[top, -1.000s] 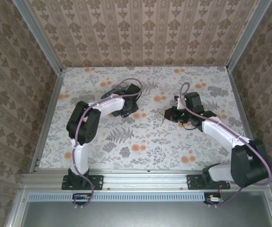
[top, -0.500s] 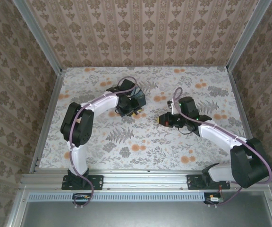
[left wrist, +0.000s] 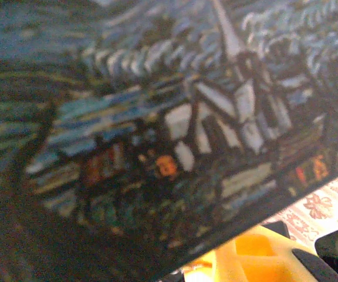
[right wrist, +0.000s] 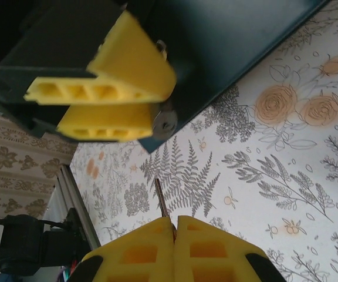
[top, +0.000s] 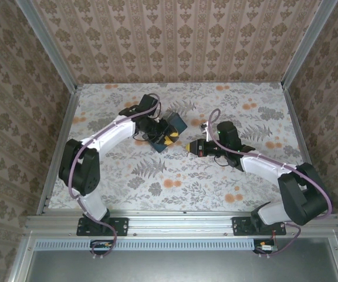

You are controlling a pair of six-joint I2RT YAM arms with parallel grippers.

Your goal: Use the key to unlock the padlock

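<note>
— Where to look for the padlock (top: 175, 124)?
— Near the middle, held up over the bench (top: 157, 176) by the look of it. A small silver thing, in front of a dark blue box painted with a night sky and little houses.
— Held by what?
— By the left fingers (top: 169, 140). Narrow, closed on one end of the padlock.
— And the key (right wrist: 161, 200)?
— In the right fingers (right wrist: 178, 252). Pressed tight together on its head, with the thin metal end poking out past the tips.
— Touching the padlock?
— No. Just beside it, with a gap between.
— Which way from the key to the padlock?
— Seen from above, off to the left of the right fingers. Seen from the right wrist, straight ahead of the key.
— And the long way of the key?
— Pointing at the box's edge, toward the silver padlock (right wrist: 164, 121) right next to the left fingers. Could be at the keyhole. Too small to say for sure.
— Lined up?
— Nearly. Leaning a little to one side of it, at a guess.
— So what next?
— Probably straighten the key a touch, then push slowly along its long way. A job for the right arm, with the padlock kept steady on the left.
</note>
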